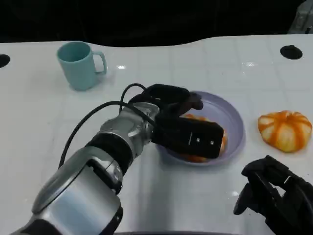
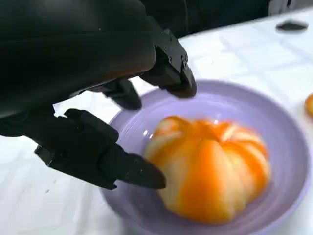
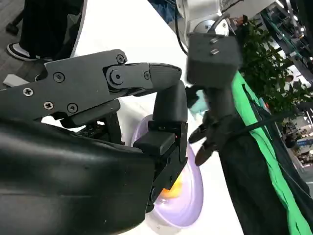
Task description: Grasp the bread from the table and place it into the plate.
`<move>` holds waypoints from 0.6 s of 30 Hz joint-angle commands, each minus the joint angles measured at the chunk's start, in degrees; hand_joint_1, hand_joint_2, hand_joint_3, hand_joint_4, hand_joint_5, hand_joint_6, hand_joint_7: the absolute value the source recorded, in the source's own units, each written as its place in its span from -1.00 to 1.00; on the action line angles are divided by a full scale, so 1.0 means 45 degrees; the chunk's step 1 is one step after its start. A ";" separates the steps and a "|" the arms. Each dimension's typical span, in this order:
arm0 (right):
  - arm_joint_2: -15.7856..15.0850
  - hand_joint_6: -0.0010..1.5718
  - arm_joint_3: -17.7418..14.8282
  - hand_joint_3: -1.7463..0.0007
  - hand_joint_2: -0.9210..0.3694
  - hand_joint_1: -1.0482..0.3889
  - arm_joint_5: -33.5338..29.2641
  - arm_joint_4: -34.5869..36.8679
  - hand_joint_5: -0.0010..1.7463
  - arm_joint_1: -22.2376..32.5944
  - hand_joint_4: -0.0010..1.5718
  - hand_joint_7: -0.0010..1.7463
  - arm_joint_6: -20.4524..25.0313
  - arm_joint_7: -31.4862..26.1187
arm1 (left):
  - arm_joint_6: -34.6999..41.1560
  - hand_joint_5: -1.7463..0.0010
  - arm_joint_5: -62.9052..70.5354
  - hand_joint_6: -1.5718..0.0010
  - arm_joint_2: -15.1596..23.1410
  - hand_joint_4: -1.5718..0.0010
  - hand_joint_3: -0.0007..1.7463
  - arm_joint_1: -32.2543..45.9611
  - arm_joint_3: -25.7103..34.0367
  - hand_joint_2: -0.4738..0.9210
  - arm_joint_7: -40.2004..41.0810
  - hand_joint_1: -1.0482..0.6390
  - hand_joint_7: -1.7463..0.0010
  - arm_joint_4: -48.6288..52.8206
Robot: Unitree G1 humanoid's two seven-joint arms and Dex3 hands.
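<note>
A striped orange-and-white bread lies in the purple plate. My left hand hovers just above and beside it, fingers apart, with a thumb tip close to the bread's side and nothing gripped. In the head view the left hand covers most of that bread on the plate. A second, similar bread sits on the table right of the plate. My right hand is raised at the near right, holding nothing, fingers closed. The right wrist view has the right hand before the plate.
A teal mug stands at the far left of the white table. A round black hole marks the far right corner. A black cable loops over my left forearm. Green foliage and cloth lie beyond the table in the right wrist view.
</note>
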 commanded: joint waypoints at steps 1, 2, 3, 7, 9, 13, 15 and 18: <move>-0.0080 -0.30 -0.0118 0.73 -1.00 -0.15 0.0103 -0.0141 0.93 0.0035 -0.23 0.50 -0.0169 0.0012 | 0.0224 0.87 0.0076 0.87 0.0123 1.00 -0.63 -0.0541 -0.0147 1.00 -0.0782 -0.53 0.99 -0.0004; -0.0080 -0.30 -0.0120 0.73 -1.00 -0.15 0.0108 -0.0140 0.93 0.0035 -0.23 0.50 -0.0169 0.0016 | 0.0238 0.88 0.0064 0.87 0.0128 1.00 -0.63 -0.0542 -0.0150 1.00 -0.0822 -0.54 1.00 -0.0020; -0.0075 -0.30 -0.0136 0.72 -1.00 -0.15 0.0145 -0.0150 0.93 0.0034 -0.23 0.50 -0.0143 0.0015 | 0.0257 0.88 0.0023 0.87 0.0181 1.00 -0.63 -0.0603 -0.0130 1.00 -0.1113 -0.54 1.00 -0.0025; -0.0109 -0.31 -0.0136 0.72 -1.00 -0.15 0.0111 -0.0151 0.94 0.0025 -0.23 0.50 -0.0173 0.0037 | 0.0277 0.92 -0.0060 0.85 0.0393 1.00 -0.64 -0.0770 -0.0064 1.00 -0.1847 -0.66 0.99 -0.0052; -0.0119 -0.31 -0.0127 0.72 -1.00 -0.15 0.0079 -0.0150 0.95 0.0023 -0.23 0.51 -0.0194 0.0034 | 0.0264 0.93 -0.0069 0.86 0.0453 1.00 -0.64 -0.0805 -0.0059 1.00 -0.1992 -0.70 0.99 -0.0071; -0.0074 -0.31 -0.0161 0.73 -1.00 -0.15 0.0156 -0.0115 0.96 -0.0016 -0.24 0.51 -0.0110 -0.0017 | -0.0261 0.93 -0.0765 0.86 0.0837 1.00 -0.61 -0.0821 0.0574 1.00 -0.2550 -0.74 0.99 -0.0313; -0.0085 -0.31 -0.0163 0.74 -1.00 -0.15 0.0140 -0.0046 0.96 -0.0055 -0.24 0.51 -0.0147 0.0025 | -0.0676 0.93 -0.1292 0.86 0.1055 0.99 -0.60 -0.0719 0.1043 1.00 -0.2755 -0.74 1.00 -0.0485; -0.0090 -0.31 -0.0165 0.73 -1.00 -0.15 0.0134 -0.0018 0.96 -0.0072 -0.25 0.51 -0.0162 0.0041 | -0.0888 0.92 -0.1542 0.86 0.1160 0.98 -0.59 -0.0673 0.1254 1.00 -0.2879 -0.74 1.00 -0.0564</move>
